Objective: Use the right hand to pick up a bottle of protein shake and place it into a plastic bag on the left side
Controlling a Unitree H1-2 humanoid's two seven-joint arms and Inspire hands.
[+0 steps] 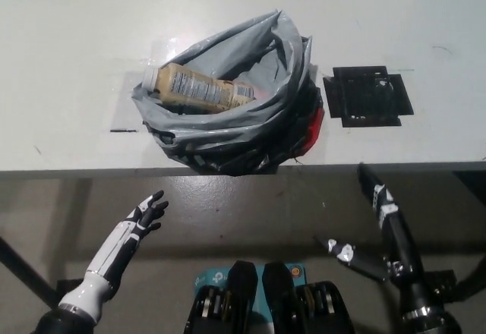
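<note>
The protein shake bottle [199,87] is beige with a white cap. It lies on its side inside the open grey plastic bag [269,114], which sits on the white table [68,61] near its front edge. My black right hand [395,235] hangs below the table edge at the lower right, open, fingers spread, holding nothing. My white left hand [144,216] rests at the lower left, below the table edge, open and empty.
A black square mat [367,95] lies on the table just right of the bag. A short dark tape mark [121,130] sits left of the bag. The table's front edge [76,171] runs across the middle of the picture.
</note>
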